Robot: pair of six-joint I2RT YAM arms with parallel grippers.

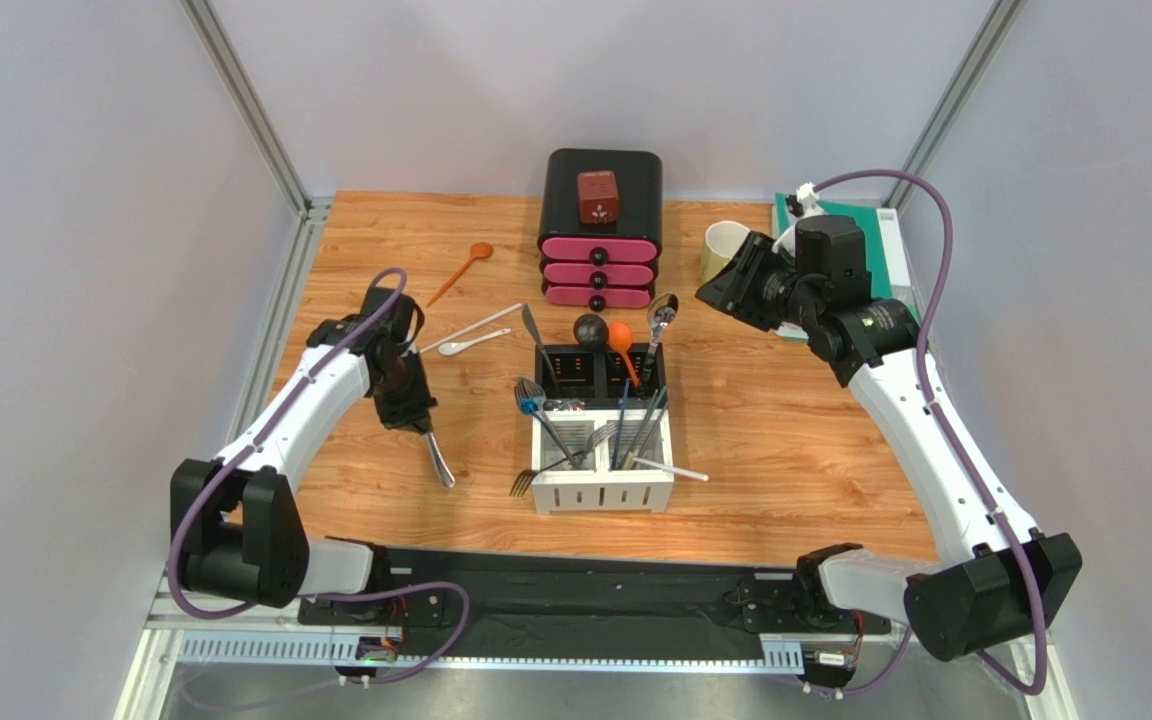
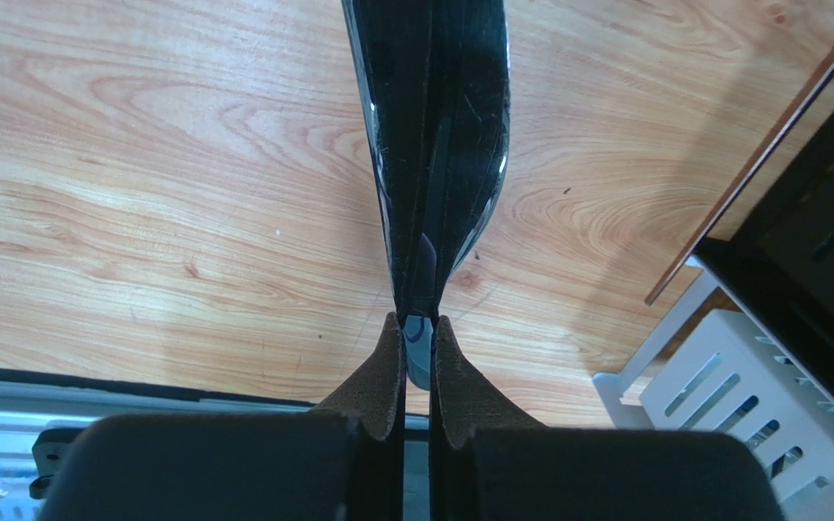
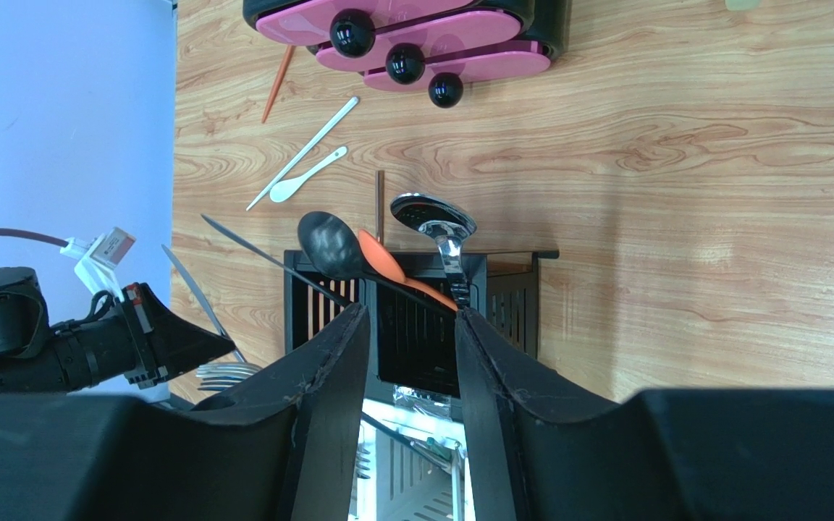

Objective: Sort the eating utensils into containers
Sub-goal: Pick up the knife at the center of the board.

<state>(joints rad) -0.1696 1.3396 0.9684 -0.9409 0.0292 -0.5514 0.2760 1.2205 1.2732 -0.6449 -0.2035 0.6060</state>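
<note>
My left gripper point(image 1: 414, 408) is shut on the end of a slim silver metal utensil point(image 1: 440, 458), which hangs point-down over the wood left of the caddy; up close it shows as a dark shiny blade point(image 2: 432, 130) between the pads point(image 2: 389, 364). The four-compartment caddy point(image 1: 602, 483) holds forks, spoons, a black spoon point(image 3: 329, 244), an orange spoon point(image 3: 383, 261) and a silver spoon point(image 3: 432, 212). My right gripper point(image 1: 717, 285) is open and empty, raised behind and to the right of the caddy point(image 3: 514, 304). An orange spoon point(image 1: 462, 270), a white spoon and a white chopstick point(image 1: 470, 338) lie loose on the table.
A black-and-pink drawer box point(image 1: 602, 225) stands at the back centre, with a pale green mug point(image 1: 722, 248) and a green board point(image 1: 880, 225) to its right. The caddy's white slotted wall point(image 2: 737, 402) is close on the left gripper's right.
</note>
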